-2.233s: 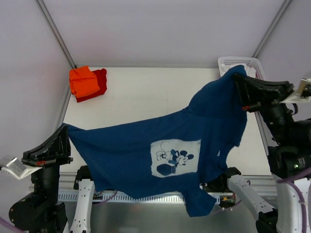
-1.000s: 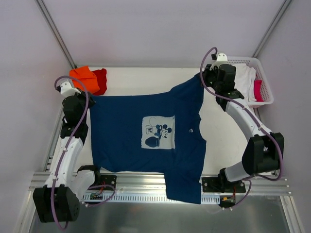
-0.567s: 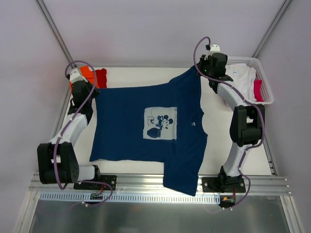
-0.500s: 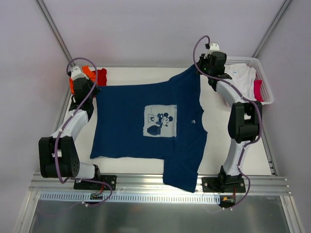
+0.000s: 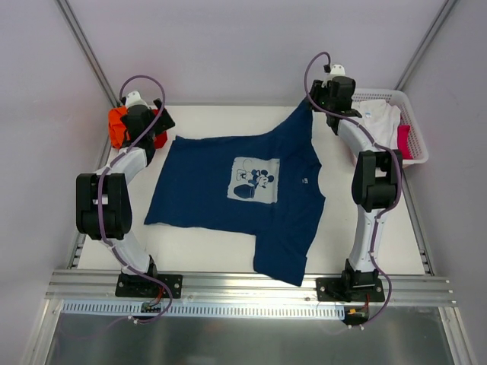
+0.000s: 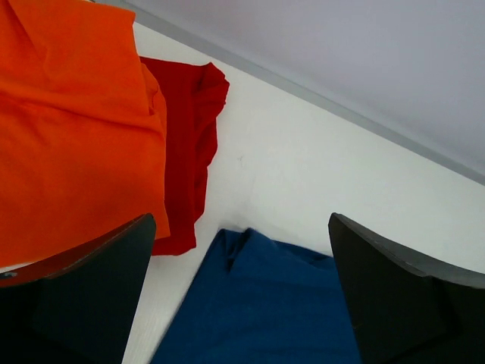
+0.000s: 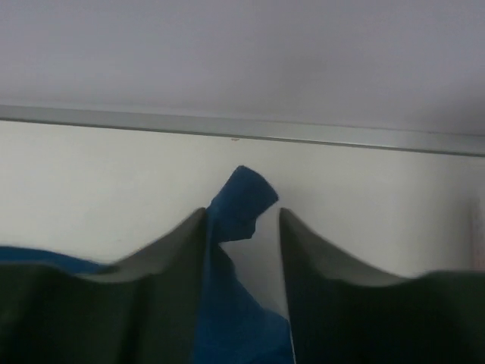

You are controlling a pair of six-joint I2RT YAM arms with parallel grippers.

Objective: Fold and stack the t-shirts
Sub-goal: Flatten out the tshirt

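The navy tee (image 5: 243, 201) is lying spread on the worktop (image 5: 221, 122), print up, with one sleeve reaching toward the near edge. Its far right corner is standing up between the jaws of the right gripper (image 7: 242, 216). These are standing a little apart and the cloth is touching only one finger, so they are not gripping it. The left gripper (image 6: 241, 227) is hovering over the far left corner, jaws wide open and empty. Just beside it the orange tee (image 6: 76, 129) is lying partly on the red tee (image 6: 186, 144). A white tee (image 5: 383, 122) is sitting in the basket (image 5: 415, 106) at the far right.
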